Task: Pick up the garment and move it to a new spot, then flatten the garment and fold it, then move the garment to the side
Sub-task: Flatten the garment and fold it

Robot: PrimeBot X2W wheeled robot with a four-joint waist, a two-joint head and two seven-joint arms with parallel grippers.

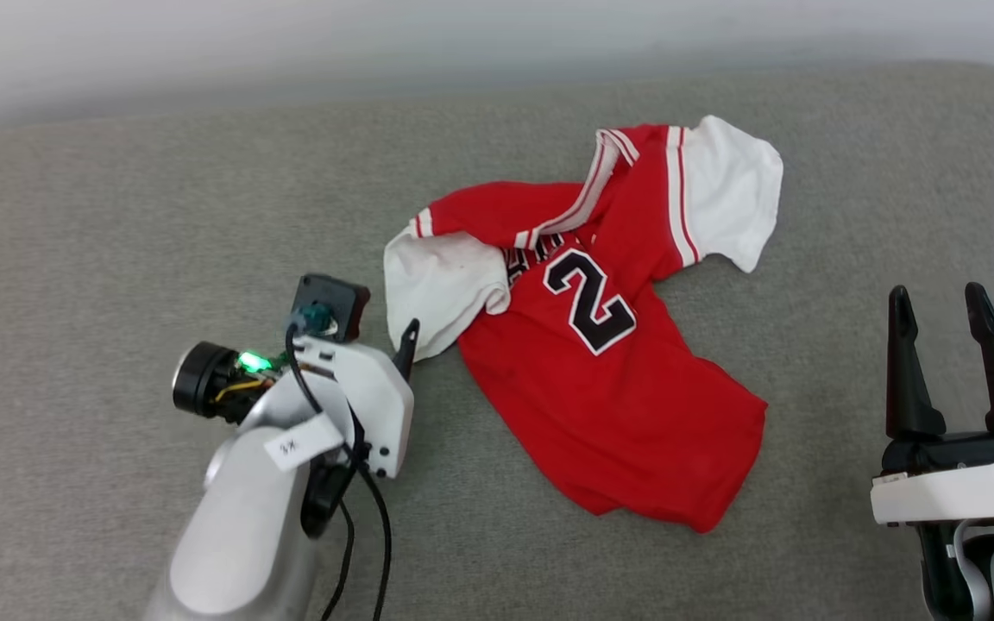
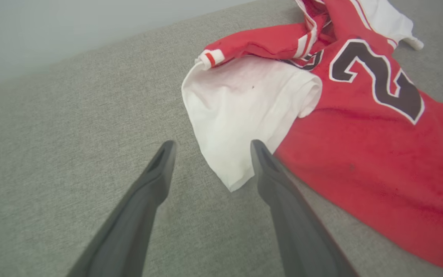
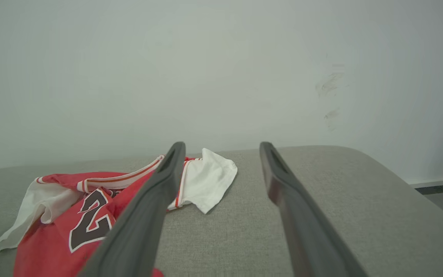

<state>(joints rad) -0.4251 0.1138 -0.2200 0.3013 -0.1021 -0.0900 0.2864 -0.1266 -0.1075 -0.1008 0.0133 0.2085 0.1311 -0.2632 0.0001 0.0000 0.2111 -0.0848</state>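
The red jersey shirt with white short sleeves and a black, white-edged numeral (image 1: 600, 379) lay crumpled near the middle of the grey fabric-covered table (image 1: 117, 216). We judged that none of the task was done, with the shirt not yet lifted. Its long axis ran on a slant, from the striped collar (image 1: 594, 185) at the far side down to the hem (image 1: 678, 496) at the near right. One white sleeve (image 1: 734, 194) spread out to the far right. The other white sleeve (image 2: 240, 111) was folded over onto the chest at the left.

Our left pincer (image 2: 210, 148) was released, its fingers wide apart and holding nothing. It pointed straight at that left sleeve. In the left wrist view the sleeve's near corner lay between the two fingertips, just ahead of them, and we could not tell whether they touched the cloth. Our right pincer (image 1: 937, 297) was also released and empty, well apart from the shirt at the near right. We therefore reckoned the left arm the nearer one, and that the pickup turned on that near sleeve corner.
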